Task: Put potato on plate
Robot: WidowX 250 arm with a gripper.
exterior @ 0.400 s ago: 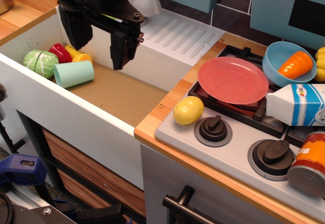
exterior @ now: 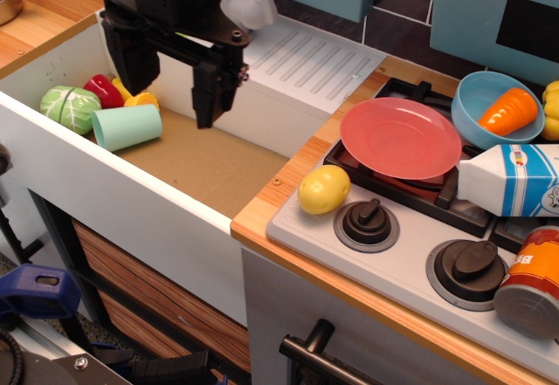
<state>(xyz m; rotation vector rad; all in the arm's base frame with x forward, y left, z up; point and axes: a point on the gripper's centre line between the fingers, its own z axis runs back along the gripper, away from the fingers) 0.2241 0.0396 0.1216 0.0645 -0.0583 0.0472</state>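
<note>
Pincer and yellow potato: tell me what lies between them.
In the only view, between the open black pincer and the glossy yellow oval potato lie only bare brown sink floor, the white sink wall and the wooden counter edge. No objects.

Legible text is minimal. The orange can point(exterior: 529, 282), at the right edge of the stove top, carries white lettering cut off by the frame; only a partial "B" is visible. The milk carton point(exterior: 514, 178) beside the plate bears small coloured marks, too small to read.
</note>
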